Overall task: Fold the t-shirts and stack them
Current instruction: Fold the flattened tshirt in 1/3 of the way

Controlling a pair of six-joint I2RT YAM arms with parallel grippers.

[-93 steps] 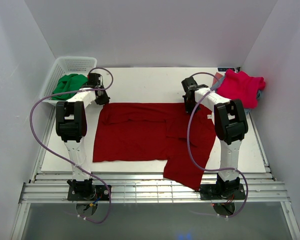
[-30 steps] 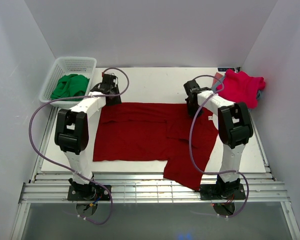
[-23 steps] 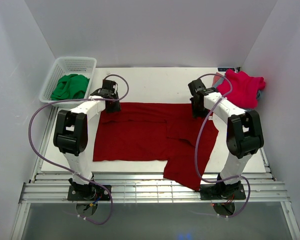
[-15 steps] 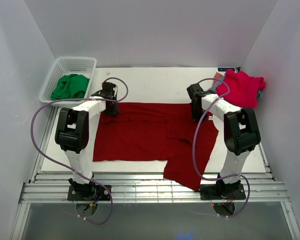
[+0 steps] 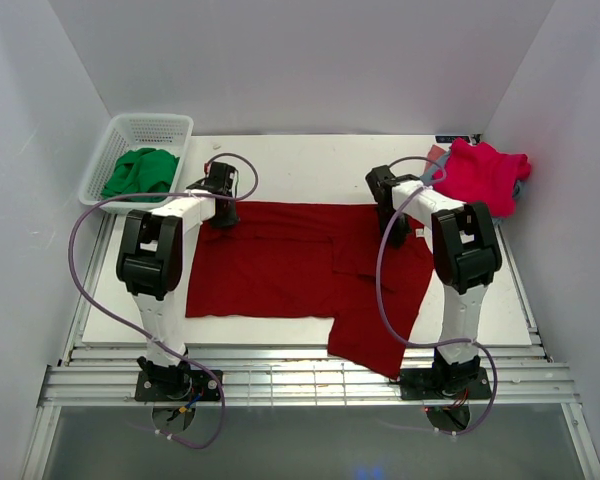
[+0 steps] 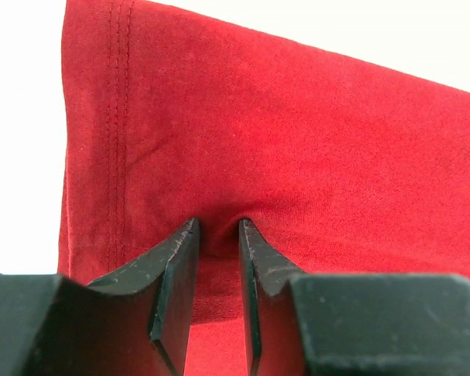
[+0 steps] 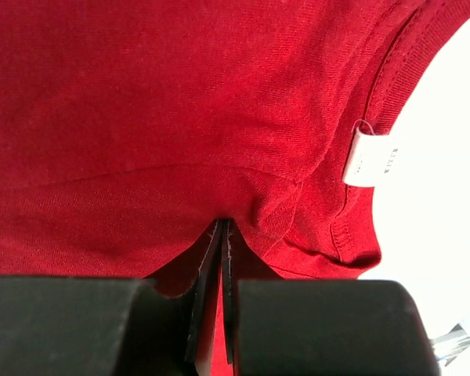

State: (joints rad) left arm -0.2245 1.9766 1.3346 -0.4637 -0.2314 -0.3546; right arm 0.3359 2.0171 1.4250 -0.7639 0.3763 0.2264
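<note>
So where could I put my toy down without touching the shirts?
Best is the bare table at the back, between the white basket and the pink-red shirt. There's also a thin strip in front of the dark red t-shirt, on the left. It's crowded where the left gripper and right gripper meet its back edge.

Left claw (image 5: 222, 212) on far left corner of spread t-shirt (image 5: 280, 265); shirt edge just beside its fingers (image 6: 176, 258). Right claw (image 5: 390, 222) on same shirt's far right part, near collar; label (image 7: 370, 157) just right of it. Shirt flat on table (image 5: 300, 160), between claws and nearward of both; one part hangs over near table edge. Basket (image 5: 152, 122) left of and beyond left claw, bundled cloth (image 5: 140, 172) inside. Crumpled t-shirt (image 5: 485, 172) right of and beyond right claw, atop folded t-shirts (image 5: 520, 190), mostly hidden.
</note>
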